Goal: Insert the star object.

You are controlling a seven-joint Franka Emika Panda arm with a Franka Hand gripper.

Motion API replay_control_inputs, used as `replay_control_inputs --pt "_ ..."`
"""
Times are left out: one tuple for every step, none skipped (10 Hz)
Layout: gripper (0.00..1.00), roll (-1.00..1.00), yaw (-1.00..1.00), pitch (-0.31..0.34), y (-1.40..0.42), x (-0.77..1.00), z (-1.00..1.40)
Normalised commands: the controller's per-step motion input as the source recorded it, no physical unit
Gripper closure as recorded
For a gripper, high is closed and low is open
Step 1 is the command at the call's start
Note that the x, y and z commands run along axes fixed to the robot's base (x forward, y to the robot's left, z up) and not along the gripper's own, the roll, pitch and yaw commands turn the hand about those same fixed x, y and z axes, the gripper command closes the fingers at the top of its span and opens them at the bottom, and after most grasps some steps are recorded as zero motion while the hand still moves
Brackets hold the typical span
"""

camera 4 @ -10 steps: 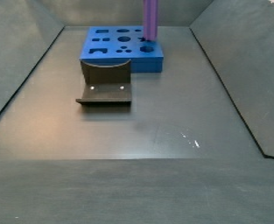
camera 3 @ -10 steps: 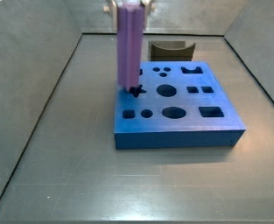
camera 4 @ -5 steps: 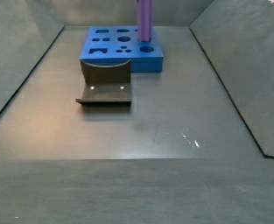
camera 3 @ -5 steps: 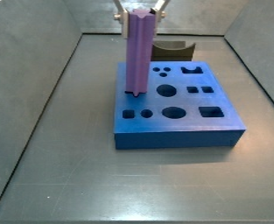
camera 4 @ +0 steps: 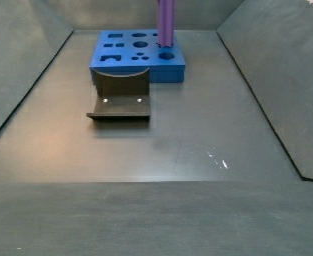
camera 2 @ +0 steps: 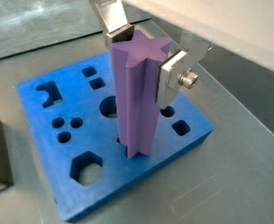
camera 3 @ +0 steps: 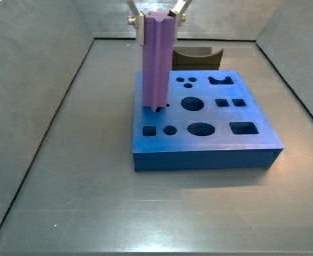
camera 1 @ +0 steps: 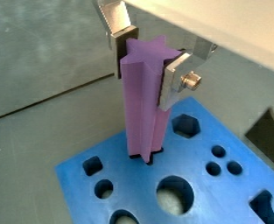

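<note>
While clamped near top by gripper (camera 1: 145,59), star object (camera 1: 146,105) stands upright, lower tip resting on top of blue block, slightly off star-shaped hole. Judged not yet inserted; left: line up with hole, push down fully, release.

Light even, soft, from overhead; all four views bright enough, low resolution, slightly soft. In a side view, glare specks on grey surface (camera 4: 219,160) near front; dim shadow under dark brown curved piece (camera 4: 119,105). In a side view, blue block (camera 3: 206,130) front face darker than top. In both wrist views my fingers (camera 1: 178,77) catch bright highlights; star object (camera 2: 139,96) lit on one ridge, shaded on next. Upper corner of both wrist views washed out white.
</note>
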Motion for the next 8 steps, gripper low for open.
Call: replay_control_inputs --pt "1.00 -0.08 0.27 -0.063 -0.02 0.00 -0.69" --pt "1.00 0.00 0.12 -0.071 0.00 0.00 -0.85" --pt "1.00 0.00 0.06 0.000 0.00 0.23 -0.80" --pt "1.00 0.00 0.00 0.000 0.02 0.33 -0.77" --pt "1.00 0.00 0.00 0.000 0.03 0.25 -0.80" --pt "1.00 0.00 0.00 0.000 0.01 0.04 -0.84" --pt "1.00 0.01 0.08 -0.087 0.00 -0.23 -0.89" --pt "1.00 0.00 0.12 -0.131 0.00 -0.31 -1.00"
